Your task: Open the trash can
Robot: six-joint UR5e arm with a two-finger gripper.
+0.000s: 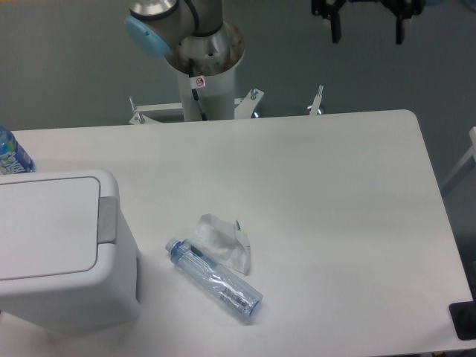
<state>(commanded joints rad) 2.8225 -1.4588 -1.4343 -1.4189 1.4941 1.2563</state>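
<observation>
On the white tabletop [320, 186], at its near left corner, stands the trash can [59, 245], a boxy white bin with rounded corners; its flat inset lid [44, 227] lies closed and level, and the small grey push tab [108, 220] sits on the lid's right edge. Part of the bin runs out of view on the left. Just beside it to the right lies a clear plastic bottle [214, 279] with a blue cap, on its side and pointing diagonally toward the near edge. A crumpled transparent wrapper [222, 239] touches the bottle from behind. Behind the bin, at the left edge, the top of another bottle with a blue label [10, 152] shows.

The tabletop is smooth, bare and evenly lit, with a rounded far right corner. Beyond it the floor [357, 67] is plain grey. The arm's white pedestal [202, 78] rises behind the far edge on a metal base frame, with a grey joint and pale blue cap [146, 34] above. At the upper right the tool [368, 28] hangs well apart from the bin, two dark fingers [335, 22] pointing down with a gap between them, seemingly released, though it is cropped by the top edge. A small dark object [464, 321] sits at the right edge.
</observation>
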